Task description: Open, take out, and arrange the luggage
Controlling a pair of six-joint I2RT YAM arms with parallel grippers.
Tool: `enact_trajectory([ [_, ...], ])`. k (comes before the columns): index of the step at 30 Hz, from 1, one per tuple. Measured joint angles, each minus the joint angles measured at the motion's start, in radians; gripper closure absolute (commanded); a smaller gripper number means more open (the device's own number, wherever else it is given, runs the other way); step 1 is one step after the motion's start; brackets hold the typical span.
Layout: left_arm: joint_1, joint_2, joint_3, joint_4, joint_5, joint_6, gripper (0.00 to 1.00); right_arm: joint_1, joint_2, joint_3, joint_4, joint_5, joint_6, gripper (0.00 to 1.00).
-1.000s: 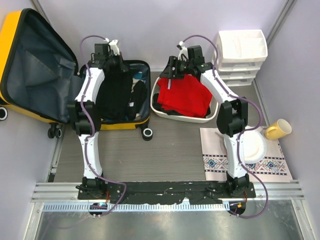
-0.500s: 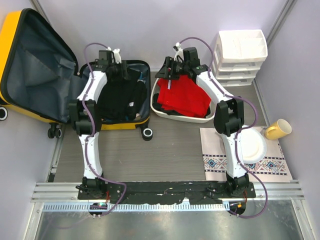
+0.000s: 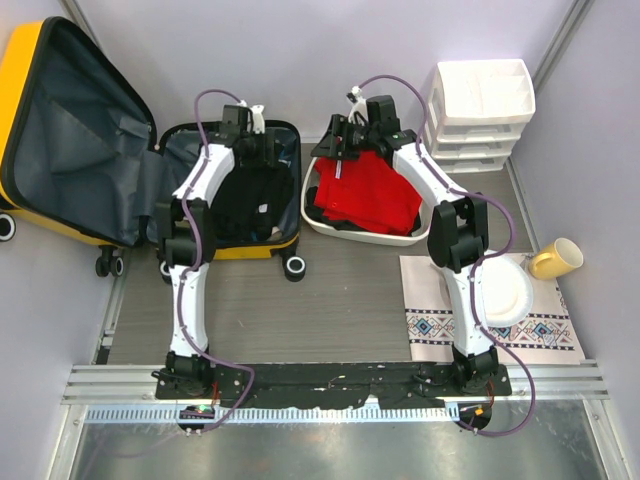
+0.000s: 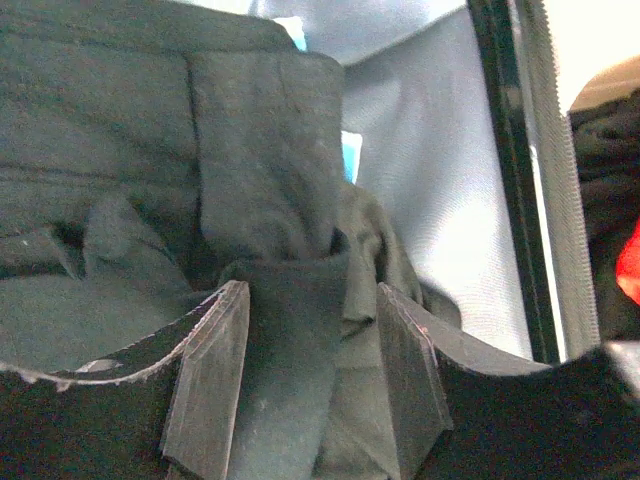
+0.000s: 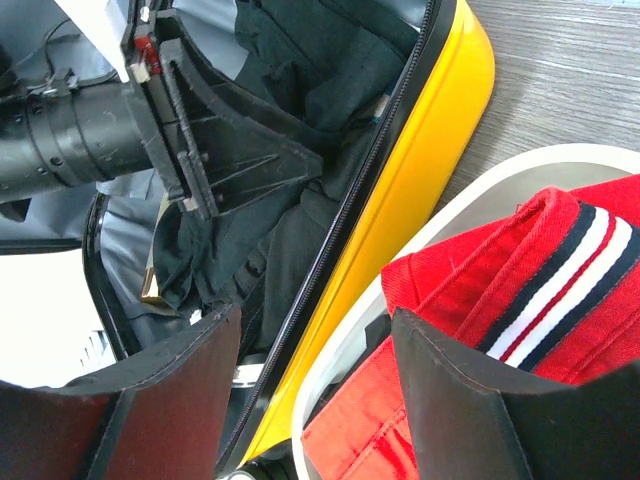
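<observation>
Two things differ from a second ago: your left gripper (image 4: 312, 310) has shifted right, deeper over the lower shell of the luggage (image 3: 80, 140), and its jaws, closed then, now stand apart. A fold of the black clothes (image 3: 240, 205) lies between the fingers. It looks about to be gripped, not yet held, though the wrist view is dim. The luggage lies open at the table's far left, lid raised. Your right gripper (image 5: 312, 330) hovers spread and empty over the white basin (image 3: 360, 238), above the red garment (image 3: 370, 195).
</observation>
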Motion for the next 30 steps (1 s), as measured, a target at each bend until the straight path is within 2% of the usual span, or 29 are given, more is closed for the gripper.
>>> enact_trajectory([
  [3, 0.006, 0.049, 0.058, 0.001, -0.008, -0.004, 0.46, 0.0, 0.0, 0.0, 0.0, 0.0, -0.001, 0.32],
  [6, 0.008, 0.089, 0.096, 0.0, -0.015, -0.003, 0.58, 0.0, 0.0, -0.001, 0.0, 0.003, -0.003, 0.32],
  [9, 0.011, 0.108, 0.107, -0.01, -0.027, 0.001, 0.75, 0.0, 0.0, -0.007, 0.0, 0.004, -0.005, 0.32],
  [10, 0.011, 0.111, 0.111, -0.017, -0.031, 0.003, 0.88, 0.0, 0.0, -0.009, -0.001, 0.004, -0.006, 0.32],
  [12, 0.017, 0.111, 0.117, -0.03, -0.024, 0.005, 0.99, 0.0, 0.0, -0.01, -0.001, 0.005, -0.006, 0.32],
  [15, 0.028, 0.107, 0.114, -0.022, 0.041, -0.003, 1.0, 0.0, 0.0, -0.01, 0.001, 0.008, -0.003, 0.28],
  [21, 0.08, -0.019, -0.072, 0.08, 0.236, -0.057, 1.0, 0.008, 0.001, -0.008, 0.04, 0.014, 0.05, 0.28],
  [30, 0.093, -0.167, -0.091, 0.092, 0.448, -0.11, 1.0, 0.056, 0.056, 0.05, 0.184, -0.029, 0.191, 0.26],
])
